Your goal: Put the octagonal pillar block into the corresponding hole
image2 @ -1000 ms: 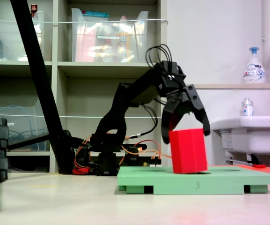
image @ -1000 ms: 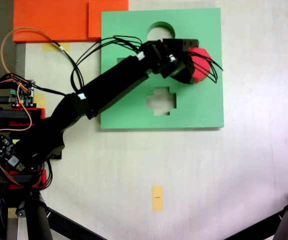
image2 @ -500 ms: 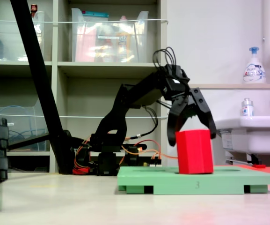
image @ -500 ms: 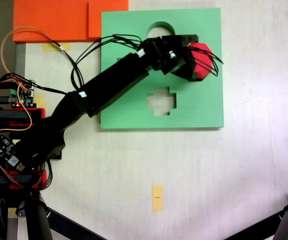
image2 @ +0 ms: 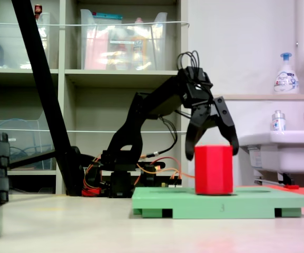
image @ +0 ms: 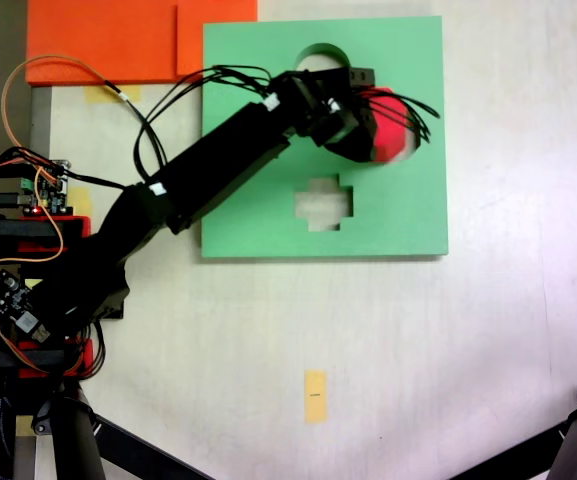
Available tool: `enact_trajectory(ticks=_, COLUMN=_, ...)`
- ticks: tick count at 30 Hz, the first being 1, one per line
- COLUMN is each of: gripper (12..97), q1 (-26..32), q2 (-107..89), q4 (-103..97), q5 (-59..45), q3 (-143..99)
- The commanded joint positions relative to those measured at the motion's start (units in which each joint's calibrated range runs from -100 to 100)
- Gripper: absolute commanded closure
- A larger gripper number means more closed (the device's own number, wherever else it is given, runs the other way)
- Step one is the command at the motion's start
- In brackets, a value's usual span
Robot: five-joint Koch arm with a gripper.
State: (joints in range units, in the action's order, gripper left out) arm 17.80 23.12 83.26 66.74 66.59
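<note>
Top-down fixed view: the gripper [image: 373, 125] reaches over the right part of the green board [image: 408, 215]. The red block [image: 396, 118] shows partly under it, near the board's right side and apart from the round cutout [image: 311, 57] and the cross cutout [image: 325, 203]. The eight-sided hole itself is mostly covered by block and gripper, so I cannot confirm the fit from here. Bare board lies around the block, and open table to the right.

Side fixed view: the block [image2: 213, 169] stands upright with its base at the board's [image2: 257, 203] top surface; judged not yet in its hole. The gripper [image2: 212, 152] hangs above it, jaws spread wide, tips flanking the block's top corners without a clear grip. Judged a nudge to line the block up with the hole. Straight up is free for the gripper.
</note>
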Motion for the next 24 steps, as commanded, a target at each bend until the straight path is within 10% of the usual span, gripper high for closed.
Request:
enact_trajectory(ticks=1, gripper=66.6, q1=0.0, q2=-3.8, q4=0.3, q5=-0.1, q3=3.6)
enact_trajectory(ticks=24, gripper=66.6, q1=-1.0, q2=1.0, q4=-11.6, q5=-6.0, q3=6.8)
